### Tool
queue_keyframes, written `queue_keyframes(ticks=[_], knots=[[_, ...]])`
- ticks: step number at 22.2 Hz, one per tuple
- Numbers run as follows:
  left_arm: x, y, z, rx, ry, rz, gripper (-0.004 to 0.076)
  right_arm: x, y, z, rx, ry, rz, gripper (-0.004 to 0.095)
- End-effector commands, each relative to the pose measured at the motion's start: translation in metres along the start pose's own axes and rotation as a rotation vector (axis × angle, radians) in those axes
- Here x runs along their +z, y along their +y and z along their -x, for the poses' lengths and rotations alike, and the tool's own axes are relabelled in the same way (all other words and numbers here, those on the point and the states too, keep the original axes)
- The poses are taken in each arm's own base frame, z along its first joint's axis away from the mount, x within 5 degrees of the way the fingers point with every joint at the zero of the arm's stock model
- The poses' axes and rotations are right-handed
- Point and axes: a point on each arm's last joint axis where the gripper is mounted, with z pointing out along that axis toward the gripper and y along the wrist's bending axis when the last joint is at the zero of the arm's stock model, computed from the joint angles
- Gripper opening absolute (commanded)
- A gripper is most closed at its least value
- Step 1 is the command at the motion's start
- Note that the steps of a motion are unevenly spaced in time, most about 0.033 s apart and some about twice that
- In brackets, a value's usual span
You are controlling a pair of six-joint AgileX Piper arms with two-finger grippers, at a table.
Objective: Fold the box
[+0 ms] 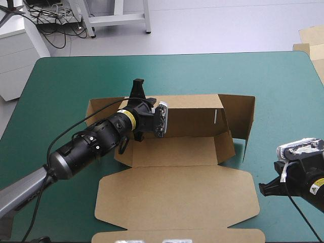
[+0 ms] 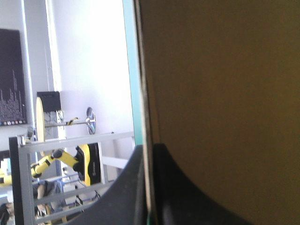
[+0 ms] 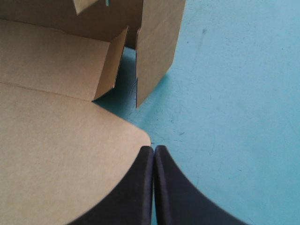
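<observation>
Left wrist view first: my left gripper [image 2: 149, 152] is pinched almost closed, and a thin edge of the box [image 2: 220, 93] runs up between its two black fingers [image 2: 126, 192]. That edge is the tall back wall [image 1: 192, 109], and I am holding it near its left end. From above, that wall stands up on the far side of the box.

My right gripper [image 3: 153, 150] has its fingers pressed together with nothing in them. It hangs over the teal-green table [image 3: 234, 93], just beside a round corner of the flat lid [image 3: 56, 164].

The box sits in the middle of the table. Its long side goes from left to right across the table. The lid lies flat and points toward the near edge. The short wall [image 1: 248, 119] on the right end stands up too.
</observation>
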Motion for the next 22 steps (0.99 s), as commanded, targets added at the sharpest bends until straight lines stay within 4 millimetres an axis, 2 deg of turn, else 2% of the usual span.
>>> queue_keyframes(ticks=[1, 4, 8, 10, 12, 13, 14, 18, 19, 22], knots=[[-0.013, 0.009, 0.01, 0.012, -0.122, 0.11, -0.001, -0.015, -0.002, 0.018, 0.008, -0.12, -0.019, -0.002], [-0.012, 0.008, 0.01, -0.056, -0.12, 0.101, -0.001, -0.02, -0.002, 0.021, 0.009, -0.143, -0.022, -0.002], [-0.007, 0.0, 0.001, -0.053, -0.012, 0.033, -0.001, -0.021, -0.002, 0.024, 0.012, -0.172, -0.025, -0.0017], [-0.003, -0.005, -0.001, -0.054, 0.004, 0.015, -0.001, -0.022, -0.003, 0.028, 0.048, -0.201, -0.026, 0.0032], [0.0, -0.007, -0.002, -0.058, 0.004, 0.01, -0.001, -0.025, -0.003, 0.03, 0.054, -0.213, -0.028, 0.0145], [0.002, -0.008, -0.002, -0.064, 0.006, 0.011, -0.001, -0.027, -0.003, 0.033, 0.053, -0.219, -0.029, 0.0247], [0.003, -0.01, -0.002, -0.062, 0.006, 0.01, -0.001, -0.03, -0.004, 0.037, 0.052, -0.224, -0.029, 0.0412], [0.005, -0.018, -0.006, -0.045, 0.025, 0.003, -0.001, -0.039, -0.006, 0.054, 0.065, -0.253, -0.029, 0.0829], [0.007, -0.022, -0.008, -0.039, 0.035, 0.001, -0.001, -0.043, -0.007, 0.062, 0.09, -0.262, -0.03, 0.0904], [0.007, -0.024, -0.01, -0.062, 0.047, 0.007, -0.001, -0.043, -0.01, 0.082, 0.09, -0.248, -0.035, 0.0919]])
